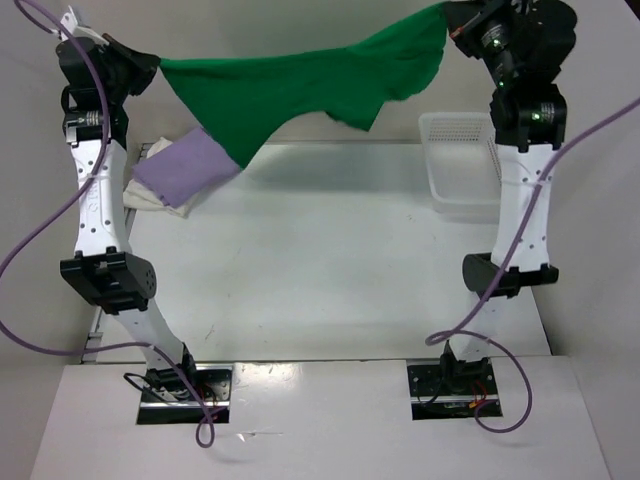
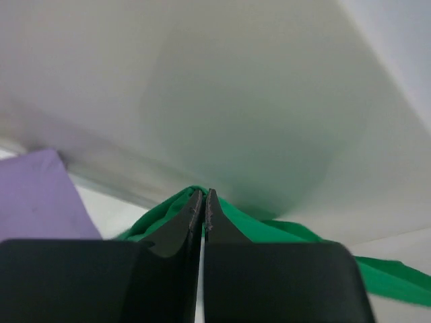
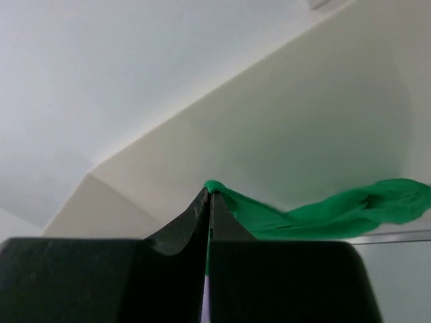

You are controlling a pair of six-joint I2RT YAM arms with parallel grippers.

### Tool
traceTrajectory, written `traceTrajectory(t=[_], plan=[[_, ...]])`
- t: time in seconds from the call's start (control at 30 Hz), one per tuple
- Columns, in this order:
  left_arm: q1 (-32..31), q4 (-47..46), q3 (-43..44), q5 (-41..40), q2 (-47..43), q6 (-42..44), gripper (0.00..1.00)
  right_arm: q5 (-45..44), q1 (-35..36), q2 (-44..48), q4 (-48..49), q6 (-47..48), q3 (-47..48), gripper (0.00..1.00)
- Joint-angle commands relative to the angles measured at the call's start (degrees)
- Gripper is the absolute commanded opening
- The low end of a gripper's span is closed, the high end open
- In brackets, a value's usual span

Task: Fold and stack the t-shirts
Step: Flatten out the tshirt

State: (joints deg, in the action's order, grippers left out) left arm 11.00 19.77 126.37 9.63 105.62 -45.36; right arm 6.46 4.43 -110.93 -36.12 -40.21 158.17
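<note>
The green t-shirt [image 1: 310, 90] hangs stretched in the air between both grippers, high above the far edge of the table. My left gripper [image 1: 155, 65] is shut on its left end; green cloth [image 2: 269, 225] bulges around the closed tips [image 2: 203, 195]. My right gripper [image 1: 448, 30] is shut on its right end; the cloth [image 3: 337, 212] trails off to the right of the tips [image 3: 208, 194]. The lilac t-shirt [image 1: 185, 165] lies folded on the white t-shirt [image 1: 150, 195] at the table's far left. The lilac one also shows in the left wrist view [image 2: 37, 195].
A white lattice basket [image 1: 460, 165] stands at the far right of the table, beside the right arm. The white table top [image 1: 320, 260] spreads between the two arms. Purple cables loop beside both arms.
</note>
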Motion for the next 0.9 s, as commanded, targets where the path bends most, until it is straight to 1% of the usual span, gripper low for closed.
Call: traceTrajectory(t=[0.0,0.03,0.1,0.13,0.2,0.23,0.27,0.3,0.33,0.37,0.4,0.47,0.5,0.6,0.63,0.77,0.8,0.83,0.87], plan=[[0.6,-4.47,-3.2,1.53,-2.0,-0.6,0.0,1.54,-0.82,3.96,2.63,-0.4,-6.44,0.0],[0.6,-5.26,-5.75,2.06,-3.65,-0.6,0.0,1.54,-0.82,7.19,2.63,0.38,-15.08,0.0],[0.6,-7.89,-11.9,2.06,-5.59,0.01,0.0,1.54,-0.82,12.21,6.22,1.09,-27.58,0.0],[0.6,-8.69,-18.63,1.54,-8.21,0.01,0.0,0.41,-0.82,18.24,8.32,1.09,-40.7,0.0],[0.6,-10.88,-25.35,1.53,-10.69,0.53,0.0,-0.83,-0.82,23.37,10.62,2.4,-51.85,0.0],[0.6,-11.41,-28.6,1.53,-13.22,1.32,0.0,-1.7,-0.82,25.31,10.63,2.41,-61.22,0.0],[-0.01,-11.94,-35.42,1.53,-14.56,1.33,0.0,-1.71,-0.82,29.07,10.63,3.2,-65.75,0.0],[-0.71,-12.64,-38.88,-0.03,-17.27,2.55,0.0,-2.41,-0.82,31.2,10.63,3.81,-75.37,0.0],[-0.72,-12.65,-42.22,-0.83,-18.69,2.56,0.0,-2.42,-0.82,33.31,10.63,3.82,-80.16,0.0],[-1.24,-12.65,-48.78,-1.53,-20.0,3.43,0.0,-2.42,-0.82,37.33,10.63,3.82,-84.3,0.0],[-1.25,-12.65,-51.98,-2.15,-22.45,4.05,0.0,-2.42,-0.82,39.02,10.02,3.3,-91.47,0.0],[-1.25,-10.99,-58.04,-3.56,-24.75,4.06,0.0,-2.42,-0.82,43.49,8.44,2.6,-97.41,0.0],[-1.25,-10.46,-64.08,-3.56,-26.77,4.66,0.0,-2.94,-0.82,44.74,6.0,2.59,-101.79,0.0],[-1.25,-7.74,-71.94,-5.49,-30.46,5.28,0.0,-2.07,-0.82,48.79,1.94,1.53,-107.43,0.0],[-1.25,-5.81,-75.44,-6.37,-31.43,5.89,0.0,-0.41,-0.82,50.71,-1.46,0.23,-108.24,0.0],[-1.25,0.34,-78.9,-6.9,-36.53,5.9,0.0,2.06,-0.82,56.42,-8.95,-1.54,-109.56,0.0],[-1.25,2.53,-79.6,-6.29,-37.06,6.42,0.0,2.07,-0.82,57.23,-13.32,-1.54,-109.56,0.0],[-1.25,3.69,-79.61,-5.51,-37.59,6.43,0.0,2.94,-0.82,59.41,-15.54,-1.54,-109.56,0.0],[-1.25,5.61,-80.3,-4.8,-38.29,6.43,0.0,2.95,1.09,61.08,-19.22,-1.54,-108.69,0.0]])
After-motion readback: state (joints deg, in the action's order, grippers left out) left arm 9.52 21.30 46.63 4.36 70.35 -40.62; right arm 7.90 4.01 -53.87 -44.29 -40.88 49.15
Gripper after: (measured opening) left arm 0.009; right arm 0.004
